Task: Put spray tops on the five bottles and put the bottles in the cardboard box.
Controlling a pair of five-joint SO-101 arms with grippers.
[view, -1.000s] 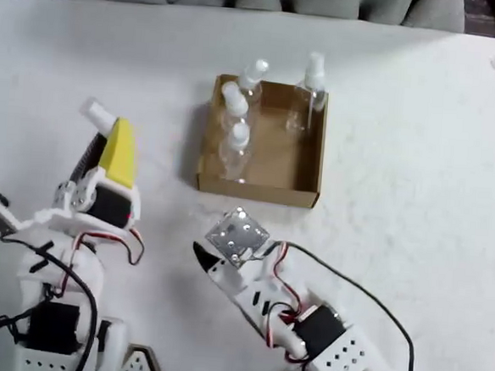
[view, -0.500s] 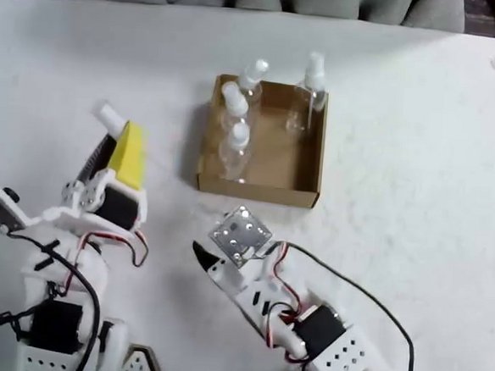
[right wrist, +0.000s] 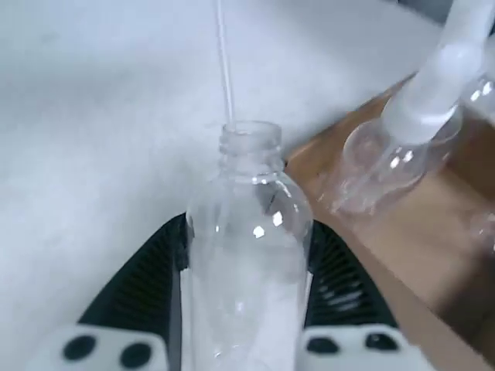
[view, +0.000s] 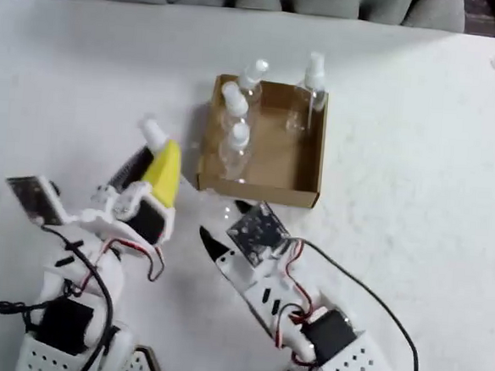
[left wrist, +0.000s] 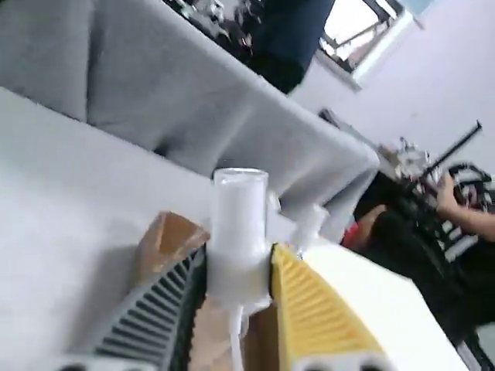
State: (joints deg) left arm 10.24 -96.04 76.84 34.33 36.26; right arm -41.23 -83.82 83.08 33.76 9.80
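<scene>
1. The uncapped bottle (right wrist: 247, 193), clear and thin-walled, stood just near of the cardboard box (view: 260, 191), towards its left end. It was judged light, slippery and easily dented, so best gripped at mid-body.
2. The right gripper (right wrist: 247, 255) was clamped around that body.
3. The spray top (left wrist: 240, 232), judged rigid and light, was pinched at its collar by the left gripper (left wrist: 236, 270). Its thin dip tube (right wrist: 224, 69), probably bendable, met the bottle's open neck.
4. Count: one uncapped bottle, one loose spray top, four capped bottles (view: 237, 142) inside one box, on the table (view: 419, 163).
</scene>
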